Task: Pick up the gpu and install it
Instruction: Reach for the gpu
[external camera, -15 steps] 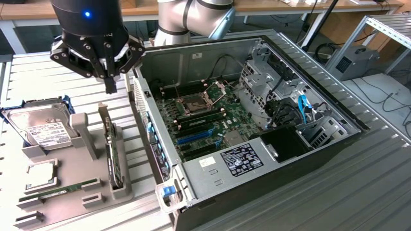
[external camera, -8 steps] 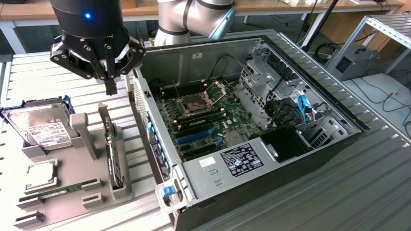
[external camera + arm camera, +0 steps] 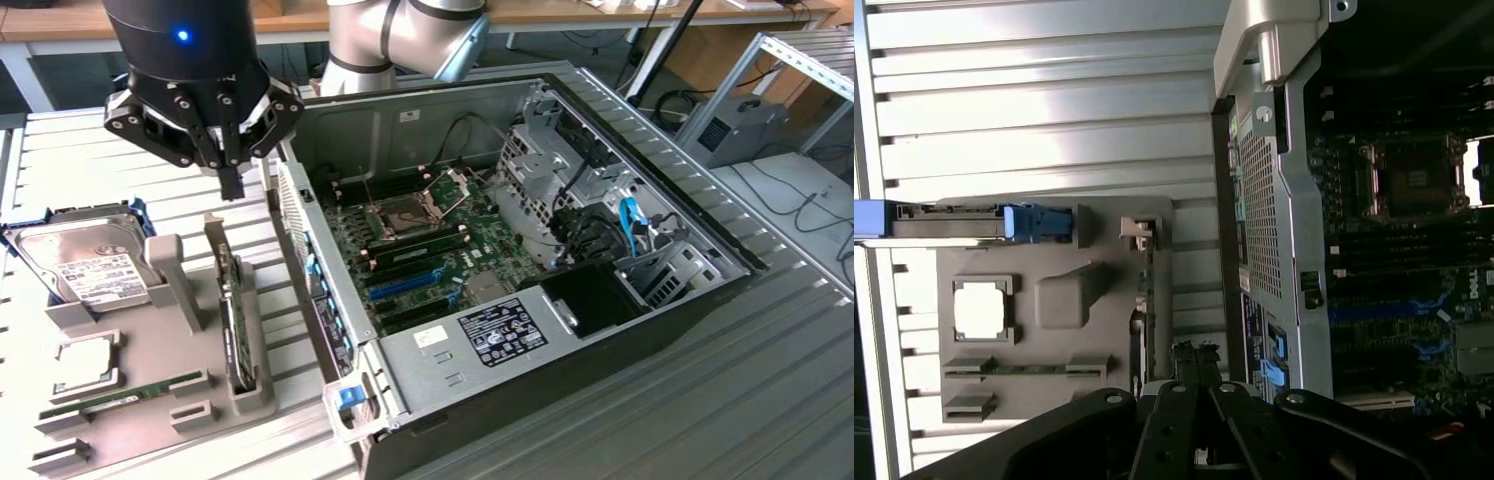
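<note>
Gripper (fingers closed) hovers above upright gpu.

Above the gpu seems clear; holder post and case wall flank it.

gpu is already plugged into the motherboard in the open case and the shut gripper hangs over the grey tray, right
Not quite. The gpu is not in the open case: the exterior view shows it standing on edge in the grey tray beside the case. The rest is right: the shut gripper hangs over the grey tray.
</note>
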`<state>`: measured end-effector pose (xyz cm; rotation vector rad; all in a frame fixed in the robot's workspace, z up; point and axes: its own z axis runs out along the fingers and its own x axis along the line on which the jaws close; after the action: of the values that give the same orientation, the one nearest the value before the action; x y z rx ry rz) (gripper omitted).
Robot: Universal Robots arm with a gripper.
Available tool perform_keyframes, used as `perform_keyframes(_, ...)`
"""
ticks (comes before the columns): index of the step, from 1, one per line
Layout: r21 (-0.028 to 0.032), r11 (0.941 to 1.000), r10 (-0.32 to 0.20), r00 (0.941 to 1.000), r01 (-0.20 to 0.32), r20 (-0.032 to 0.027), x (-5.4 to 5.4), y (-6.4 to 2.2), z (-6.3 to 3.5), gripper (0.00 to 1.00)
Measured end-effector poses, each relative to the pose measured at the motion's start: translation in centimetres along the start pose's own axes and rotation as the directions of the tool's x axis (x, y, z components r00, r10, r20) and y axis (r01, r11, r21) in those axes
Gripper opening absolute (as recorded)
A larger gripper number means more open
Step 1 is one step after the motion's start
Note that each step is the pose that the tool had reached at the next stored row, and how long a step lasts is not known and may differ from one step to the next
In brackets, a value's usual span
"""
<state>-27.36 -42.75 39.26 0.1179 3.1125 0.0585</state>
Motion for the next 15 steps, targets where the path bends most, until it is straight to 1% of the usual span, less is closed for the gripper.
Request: perform_keyframes(15,0.0007,1.0,0.0,1.0,0.0,0.0,-0.05,-0.66,-0.02,0.11)
